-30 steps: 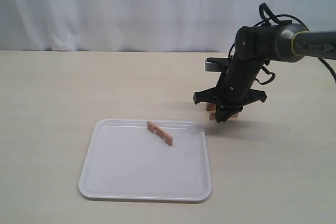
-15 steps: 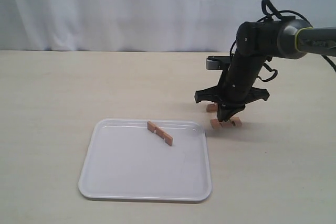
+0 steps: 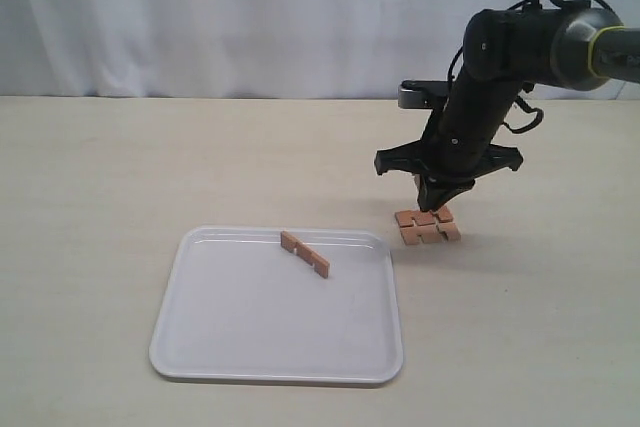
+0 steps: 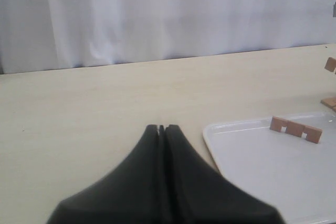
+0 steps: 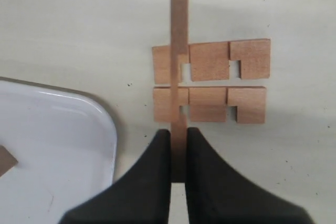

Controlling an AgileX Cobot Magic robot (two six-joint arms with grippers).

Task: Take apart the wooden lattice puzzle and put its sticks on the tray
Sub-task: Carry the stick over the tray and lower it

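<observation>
My right gripper (image 5: 178, 132) is shut on one stick (image 5: 179, 14), held edge-on above the table. Below it the wooden lattice puzzle is apart: two notched slats (image 5: 210, 61) lie flat side by side on the table (image 3: 427, 226), just right of the tray's far right corner. In the exterior view the right gripper (image 3: 437, 199) hangs just above them. Another stick (image 3: 305, 254) lies on the white tray (image 3: 275, 337) near its far rim. My left gripper (image 4: 161, 128) is shut with nothing in it, left of the tray (image 4: 273, 171), and does not show in the exterior view.
The beige tabletop (image 3: 120, 167) surrounds the tray. A white curtain (image 3: 250, 17) hangs behind the table's far edge. The right arm (image 3: 520, 42) reaches in from the right with cables looping above it.
My right gripper has risen and shifted slightly right, lifting one stick out of the puzzle. The two remaining slats now lie flat on the table. The tray and its stick have not moved.
</observation>
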